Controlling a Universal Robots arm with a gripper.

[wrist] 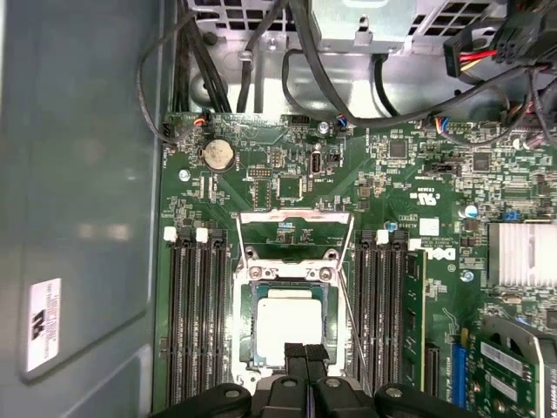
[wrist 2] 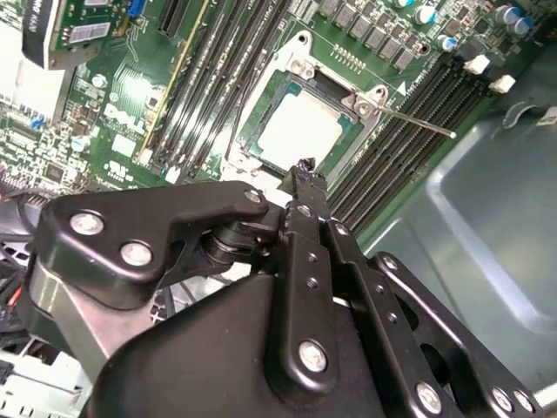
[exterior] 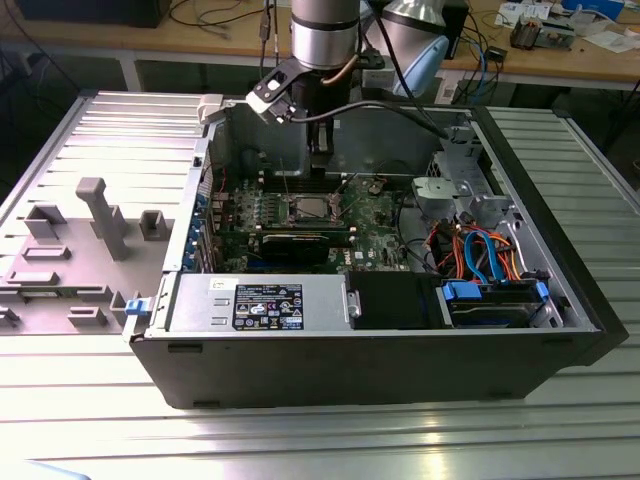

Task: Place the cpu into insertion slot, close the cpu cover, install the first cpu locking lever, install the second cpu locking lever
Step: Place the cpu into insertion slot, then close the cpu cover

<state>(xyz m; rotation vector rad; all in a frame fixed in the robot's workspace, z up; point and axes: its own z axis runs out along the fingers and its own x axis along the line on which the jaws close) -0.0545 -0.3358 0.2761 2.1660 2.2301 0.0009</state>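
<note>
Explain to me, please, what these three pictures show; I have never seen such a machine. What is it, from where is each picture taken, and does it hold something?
The machine is a robot arm reaching down into an open computer case, which lies on a metal table. The exterior view comes from a camera off the arm; both wrist views come from cameras riding on the arm, looking at the green board. The black gripper has its fingers shut together and holds nothing that I can see. It hangs close over the cpu, which already sits in its slot. The cpu cover is folded open beside it, not yet closed.
</note>
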